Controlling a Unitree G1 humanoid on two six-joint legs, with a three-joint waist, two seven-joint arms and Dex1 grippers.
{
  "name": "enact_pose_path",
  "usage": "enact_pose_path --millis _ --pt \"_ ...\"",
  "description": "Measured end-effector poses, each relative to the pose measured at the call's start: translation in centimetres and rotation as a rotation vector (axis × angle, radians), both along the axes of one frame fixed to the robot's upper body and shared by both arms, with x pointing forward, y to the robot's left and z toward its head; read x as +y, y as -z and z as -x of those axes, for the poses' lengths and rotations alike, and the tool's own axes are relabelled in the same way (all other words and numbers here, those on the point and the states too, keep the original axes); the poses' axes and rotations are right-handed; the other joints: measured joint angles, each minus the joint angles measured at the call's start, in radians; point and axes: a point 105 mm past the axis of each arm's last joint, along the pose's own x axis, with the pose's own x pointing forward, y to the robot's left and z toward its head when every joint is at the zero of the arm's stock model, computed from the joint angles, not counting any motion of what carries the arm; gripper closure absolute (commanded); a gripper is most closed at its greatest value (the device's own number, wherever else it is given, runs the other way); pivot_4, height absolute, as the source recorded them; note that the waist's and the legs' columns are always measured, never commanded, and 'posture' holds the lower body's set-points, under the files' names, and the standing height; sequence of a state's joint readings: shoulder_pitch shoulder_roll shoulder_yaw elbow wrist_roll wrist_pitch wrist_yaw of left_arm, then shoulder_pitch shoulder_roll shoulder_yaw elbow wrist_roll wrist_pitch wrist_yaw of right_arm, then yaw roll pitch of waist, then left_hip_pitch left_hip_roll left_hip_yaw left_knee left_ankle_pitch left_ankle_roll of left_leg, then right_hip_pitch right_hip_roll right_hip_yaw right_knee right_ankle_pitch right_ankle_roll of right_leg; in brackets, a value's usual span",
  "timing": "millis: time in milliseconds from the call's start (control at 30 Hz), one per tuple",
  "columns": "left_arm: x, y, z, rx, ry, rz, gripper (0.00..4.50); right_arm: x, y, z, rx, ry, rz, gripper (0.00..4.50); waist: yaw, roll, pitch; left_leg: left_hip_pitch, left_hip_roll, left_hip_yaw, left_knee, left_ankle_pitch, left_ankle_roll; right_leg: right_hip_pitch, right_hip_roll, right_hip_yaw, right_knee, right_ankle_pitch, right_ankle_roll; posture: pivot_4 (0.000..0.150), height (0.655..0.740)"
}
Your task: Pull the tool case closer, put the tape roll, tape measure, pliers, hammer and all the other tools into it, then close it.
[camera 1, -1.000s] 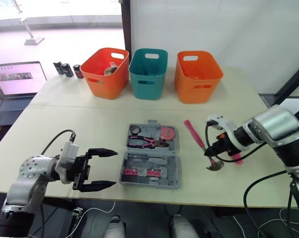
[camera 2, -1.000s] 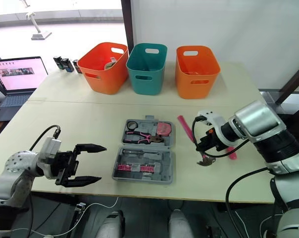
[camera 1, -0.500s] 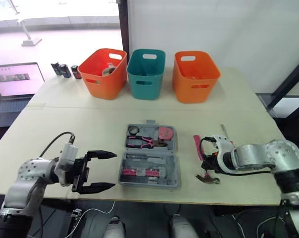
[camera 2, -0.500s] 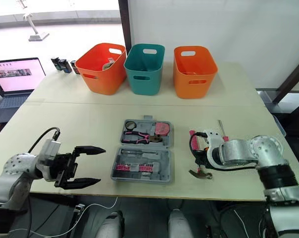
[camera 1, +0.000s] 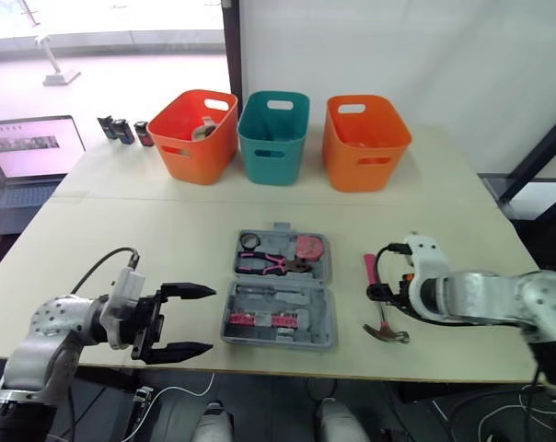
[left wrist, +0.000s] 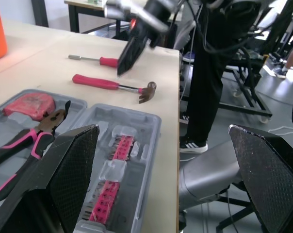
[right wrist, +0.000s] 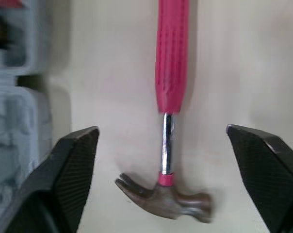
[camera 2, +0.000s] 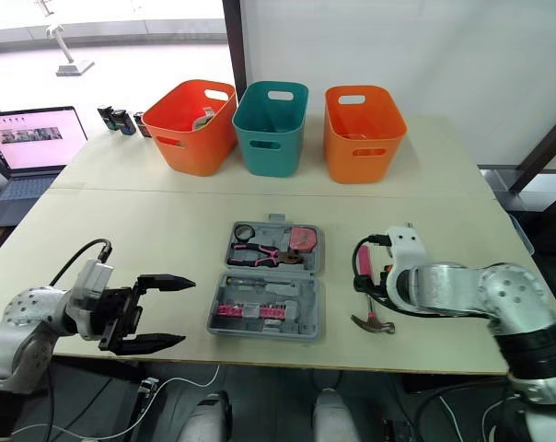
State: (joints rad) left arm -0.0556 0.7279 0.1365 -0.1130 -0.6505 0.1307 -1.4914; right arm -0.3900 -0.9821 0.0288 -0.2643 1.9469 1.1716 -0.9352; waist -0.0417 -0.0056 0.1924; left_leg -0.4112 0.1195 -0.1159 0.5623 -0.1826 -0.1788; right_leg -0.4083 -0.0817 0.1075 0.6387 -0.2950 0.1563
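Pink-handled hammer [right wrist: 170, 87], dark claw head nearest, lies right of the open grey tool case [camera 1: 280, 299]. Right gripper [right wrist: 161, 131] spread wide over it; left gripper [camera 1: 211, 319] likewise spread.

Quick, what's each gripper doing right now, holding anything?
Left gripper: open, holding nothing, beside the tool case.
Right gripper: open, holding nothing, poised over the hammer.
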Motion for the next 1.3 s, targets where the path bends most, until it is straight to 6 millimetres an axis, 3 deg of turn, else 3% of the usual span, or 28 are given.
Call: enact_pose_path --millis 67,200,367,600,667,767,900,1000,1233,1300 --pt "0.0 -0.1 0.0 0.001 0.001 0.002 0.0 0.3 -0.5 0.7 -0.033 -0.047 0.021 0.02 0.0 -0.001 0.0 0.0 0.0 0.0 -0.001 0.0 0.0 0.0 0.0 0.0 -0.001 0.0 0.0 0.15 0.74" --pt "0.0 -0.3 -0.1 0.001 0.002 0.006 0.0 1.2 1.3 3.0 -0.105 -0.134 0.122 0.02 0.0 -0.002 -0.001 -0.001 0.0 0.0 -0.001 0.0 0.001 0.0 0.0 0.0 -0.003 0.0 0.0 0.15 0.74" --pt "0.0 -0.3 0.0 0.005 0.0 0.007 0.0 2.1 4.0 4.4 -0.237 -0.027 0.086 0.02 -0.001 -0.005 -0.003 0.0 0.0 0.0 0.001 0.0 0.001 0.001 0.0 0.0 -0.003 0.0 -0.001 0.15 0.74" --pt "0.1 -0.4 -0.1 0.014 -0.001 0.003 0.0 1.5 5.9 3.6 -0.367 0.059 0.156 0.02 -0.002 -0.006 -0.004 0.0 0.0 0.0 0.0 0.0 0.0 0.001 0.0 0.001 -0.004 0.001 -0.002 0.15 0.74" --pt "0.1 -0.4 -0.2 0.016 0.0 0.0 0.0 1.6 6.4 2.6 -0.396 0.085 0.139 0.02 -0.003 -0.006 -0.004 0.0 0.0 0.0 -0.001 0.0 0.0 0.001 0.0 0.0 -0.004 0.001 -0.002 0.15 0.74" --pt "0.1 -0.6 -0.3 0.008 0.002 -0.005 0.0 1.6 6.8 1.5 -0.415 0.083 0.151 0.02 0.0 -0.007 -0.004 0.0 0.0 0.0 -0.001 0.0 0.0 0.001 0.0 0.0 -0.004 0.001 -0.002 0.15 0.74" --pt "0.1 -0.7 -0.3 0.015 0.001 -0.007 0.0 0.7 9.0 1.3 -0.346 0.139 0.152 0.02 0.001 -0.007 -0.004 0.0 0.0 0.0 -0.001 0.0 0.0 0.002 0.0 0.0 -0.004 0.001 -0.002 0.15 0.74" --pt "0.1 -0.8 -0.4 0.016 0.0 -0.007 0.0 0.7 9.4 1.4 -0.33 0.141 0.134 0.85 0.0 -0.008 -0.006 0.001 0.0 0.0 -0.001 0.0 0.0 0.003 0.0 0.0 -0.004 0.001 -0.002 0.15 0.74" --pt "0.1 -0.8 -0.4 0.017 -0.003 -0.007 0.0 0.8 9.8 1.6 -0.311 0.179 0.096 4.31 0.004 -0.016 -0.011 0.001 0.0 0.0 -0.001 0.0 0.0 0.004 0.0 0.0 -0.004 0.001 -0.002 0.15 0.74" --pt "0.1 -0.8 -0.4 0.017 -0.004 -0.007 0.0 0.9 9.8 1.6 -0.309 0.178 0.1 4.47 0.004 -0.017 -0.012 0.002 0.0 0.0 -0.001 0.0 0.0 0.004 0.0 0.0 -0.004 0.001 -0.002 0.15 0.74"
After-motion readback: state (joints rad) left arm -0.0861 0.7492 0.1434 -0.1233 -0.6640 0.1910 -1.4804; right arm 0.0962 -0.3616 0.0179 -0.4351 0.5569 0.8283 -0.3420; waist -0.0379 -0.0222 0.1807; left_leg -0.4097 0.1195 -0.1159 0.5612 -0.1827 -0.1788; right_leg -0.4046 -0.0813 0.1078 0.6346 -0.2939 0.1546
